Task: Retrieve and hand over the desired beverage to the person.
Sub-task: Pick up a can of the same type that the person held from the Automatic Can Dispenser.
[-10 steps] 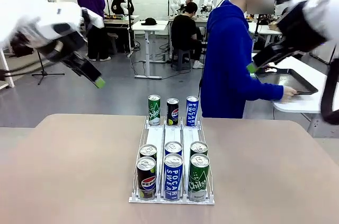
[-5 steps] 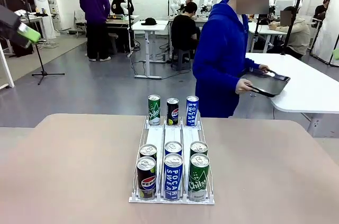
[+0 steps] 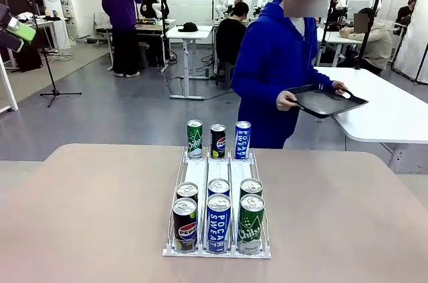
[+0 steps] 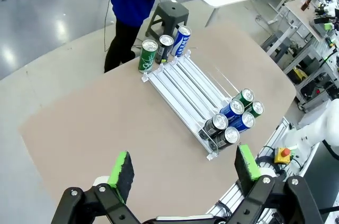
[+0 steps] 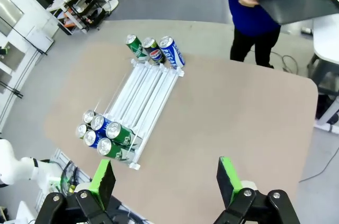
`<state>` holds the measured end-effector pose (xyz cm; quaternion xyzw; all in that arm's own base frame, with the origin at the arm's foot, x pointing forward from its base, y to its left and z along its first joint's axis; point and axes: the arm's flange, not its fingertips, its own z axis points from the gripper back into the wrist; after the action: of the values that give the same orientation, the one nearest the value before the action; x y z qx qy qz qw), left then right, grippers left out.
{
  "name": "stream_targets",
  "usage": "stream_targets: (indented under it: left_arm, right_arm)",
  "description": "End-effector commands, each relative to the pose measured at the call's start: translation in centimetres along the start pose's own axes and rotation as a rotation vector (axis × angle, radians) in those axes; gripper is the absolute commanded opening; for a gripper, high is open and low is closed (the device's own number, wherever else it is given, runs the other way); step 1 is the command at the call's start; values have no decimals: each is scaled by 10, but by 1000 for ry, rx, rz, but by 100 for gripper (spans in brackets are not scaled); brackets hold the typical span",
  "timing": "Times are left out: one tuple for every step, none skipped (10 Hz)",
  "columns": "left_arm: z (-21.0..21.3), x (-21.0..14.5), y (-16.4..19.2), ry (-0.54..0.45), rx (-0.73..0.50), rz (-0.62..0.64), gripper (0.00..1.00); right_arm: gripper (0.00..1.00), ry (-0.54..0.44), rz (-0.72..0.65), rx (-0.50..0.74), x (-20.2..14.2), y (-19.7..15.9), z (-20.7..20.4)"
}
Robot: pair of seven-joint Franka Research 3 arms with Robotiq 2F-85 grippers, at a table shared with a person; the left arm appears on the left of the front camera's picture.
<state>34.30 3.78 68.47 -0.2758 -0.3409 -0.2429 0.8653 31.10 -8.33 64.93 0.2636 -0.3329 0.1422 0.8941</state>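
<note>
A white wire rack (image 3: 196, 172) on the tan table (image 3: 87, 216) holds the beverage cans. At its far end stand a green Chilsung can (image 3: 194, 139), a black Pepsi can (image 3: 218, 141) and a blue Pocari Sweat can (image 3: 242, 140). Two more rows of three crowd its near end. Nothing marks one can as the desired one. The person (image 3: 274, 62) in a blue hoodie stands behind the table with a black tray (image 3: 328, 100) in both hands. My left gripper (image 4: 184, 168) hangs open and empty high above the table. My right gripper (image 5: 167, 181) is likewise high, open and empty.
One green pad (image 3: 21, 30) of the left gripper shows at the front view's left edge. A white side table (image 3: 388, 112) stands at the right behind the person, and a grey stool (image 4: 169, 15) beside the person. Other people work farther back.
My left gripper has risen, and my right gripper has swung out of the front view. The person has lifted the black tray off the side table and turned with it towards my table.
</note>
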Motion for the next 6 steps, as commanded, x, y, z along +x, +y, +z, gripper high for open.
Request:
stream_targets:
  left_arm:
    - [0, 2, -1, -6, -12, -12, 100]
    - [0, 2, -1, -6, -12, -12, 100]
    - [0, 2, -1, -6, -12, -12, 100]
    - [0, 2, -1, -6, -12, -12, 100]
    - [0, 2, -1, -6, -12, -12, 100]
    - [0, 2, -1, -6, -12, -12, 100]
  right_arm:
    - [100, -2, -1, 27, 0, -2, -2]
    - [100, -2, -1, 27, 0, -2, -2]
    - [100, -2, -1, 27, 0, -2, -2]
    - [100, -2, -1, 27, 0, -2, -2]
    - [100, -2, -1, 27, 0, -2, -2]
    - [100, -2, -1, 27, 0, -2, -2]
